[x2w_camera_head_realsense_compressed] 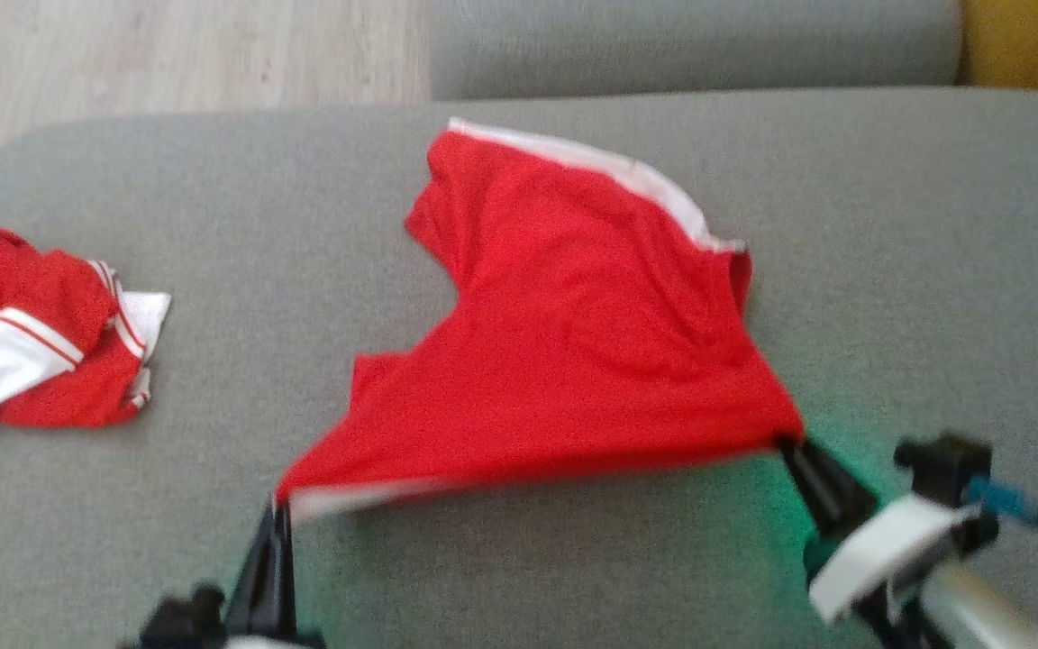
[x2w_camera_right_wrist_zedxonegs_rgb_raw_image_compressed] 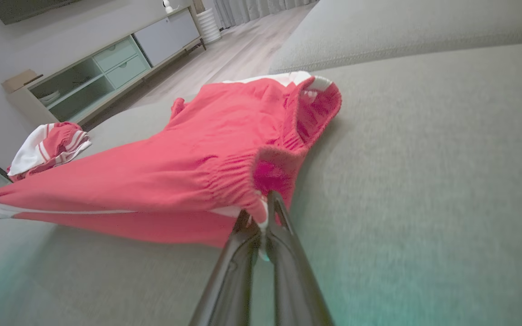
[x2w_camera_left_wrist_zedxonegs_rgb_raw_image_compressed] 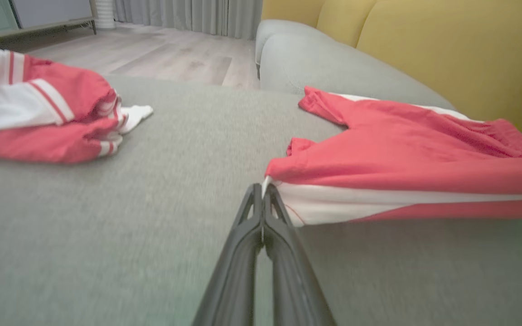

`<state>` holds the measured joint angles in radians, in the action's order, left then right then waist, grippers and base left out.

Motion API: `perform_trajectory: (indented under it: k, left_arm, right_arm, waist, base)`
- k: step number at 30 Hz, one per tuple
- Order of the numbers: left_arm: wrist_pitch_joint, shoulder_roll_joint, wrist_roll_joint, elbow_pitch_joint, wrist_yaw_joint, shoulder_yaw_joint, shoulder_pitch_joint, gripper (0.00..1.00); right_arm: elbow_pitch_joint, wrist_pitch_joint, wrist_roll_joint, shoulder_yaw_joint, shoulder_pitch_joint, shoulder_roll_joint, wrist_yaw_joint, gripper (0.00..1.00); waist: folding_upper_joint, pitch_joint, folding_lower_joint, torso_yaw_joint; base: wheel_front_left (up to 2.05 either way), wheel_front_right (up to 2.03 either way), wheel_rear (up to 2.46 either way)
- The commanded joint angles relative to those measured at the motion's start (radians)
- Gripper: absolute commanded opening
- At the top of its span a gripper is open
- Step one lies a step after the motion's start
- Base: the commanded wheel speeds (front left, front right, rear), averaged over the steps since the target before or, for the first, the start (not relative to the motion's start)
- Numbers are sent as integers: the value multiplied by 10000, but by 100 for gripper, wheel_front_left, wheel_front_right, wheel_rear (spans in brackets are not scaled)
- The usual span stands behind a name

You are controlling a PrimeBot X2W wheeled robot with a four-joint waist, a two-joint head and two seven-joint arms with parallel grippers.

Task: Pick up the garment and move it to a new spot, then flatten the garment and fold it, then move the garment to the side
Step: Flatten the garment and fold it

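I had my left gripper (x2w_camera_head_realsense_compressed: 277,516) clenched on the near left corner of the garment (x2w_camera_head_realsense_compressed: 573,342), its two dark fingers pressed together on the white band there, at about seven o'clock in the head view. My right gripper (x2w_camera_head_realsense_compressed: 791,443) was clamped just as tightly on the other near corner, at about four o'clock. In the right wrist view the gathered red cloth bunched just over those fingertips. Between the two grips the near edge of the garment was pulled into a taut line and hung a little above the grey cushion (x2w_camera_head_realsense_compressed: 915,270), with a shadow under it. From that edge the red cloth sloped away toward twelve o'clock, where its far part lay on the cushion with a white trim along the far rim. One pointed flap reached toward eleven o'clock and a notch cut into the left side. The head view was blurred, so I could not make out finer folds. A second garment (x2w_camera_head_realsense_compressed: 41,347), red with white stripes, lay crumpled on the same cushion at nine o'clock, well apart from the one I held. Beyond the cushion, a wooden floor (x2w_camera_head_realsense_compressed: 177,54) showed at eleven o'clock and another grey cushion (x2w_camera_head_realsense_compressed: 690,41) at twelve. In the left wrist view a yellow backrest (x2w_camera_left_wrist_zedxonegs_rgb_raw_image_compressed: 469,54) rose at two o'clock, and in the right wrist view a low cabinet (x2w_camera_right_wrist_zedxonegs_rgb_raw_image_compressed: 107,72) stood at ten o'clock.
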<state>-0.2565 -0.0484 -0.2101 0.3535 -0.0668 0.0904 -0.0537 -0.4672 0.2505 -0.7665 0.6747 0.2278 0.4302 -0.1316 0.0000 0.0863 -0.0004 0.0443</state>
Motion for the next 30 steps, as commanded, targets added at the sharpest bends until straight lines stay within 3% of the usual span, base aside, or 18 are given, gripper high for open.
perform_trajectory:
  k: [1, 7, 12, 16, 20, 25, 30]
  left_arm:
    - [-52, -90, 65, -255, 10, -535, -30, 0]
    - [-52, -38, 455, -652, -200, -556, -1185, 0]
    - [-52, -31, 619, -1266, -350, -747, -589, 0]
    - [-53, -424, 1018, -1154, -547, -303, 1223, 0]
    - [-43, -1198, 1124, 95, -626, 662, 3639, 0]
    - [476, -2144, 136, 1621, -635, 2634, 6690, 0]
    - [863, -2787, -948, 2766, -636, 3892, 8848, 0]
  right_arm:
    - [230, 111, -83, -28, -43, 273, 9, 0]
    - [731, 111, -454, 442, -1341, 628, 9, 0]
    - [1420, 112, -1079, 413, -1210, 572, 9, 0]
    - [1844, 111, -1987, 265, -449, 325, 9, 0]
    - [2022, -232, -3346, 365, 585, 70, 9, 0]
    - [1952, -453, -4645, 366, 1710, -213, 9, 0]
    - [1775, -246, -5359, 353, 2486, -525, 9, 0]
  waist:
    - [0, -354, 4, -14]
    - [0, -763, 4, 10]
    - [0, -464, 4, -129]
    - [0, 190, 4, -319]
    - [0, 977, 4, -631]
    - [0, 1965, 4, -1036]
    - [0, 2761, 4, -1466]
  base:
    - [0, 0, 0]
    - [0, 0, 0]
    - [0, 0, 0]
    - [0, 0, 0]
    - [0, 0, 0]
    - [0, 0, 0]
    - [0, 0, 0]
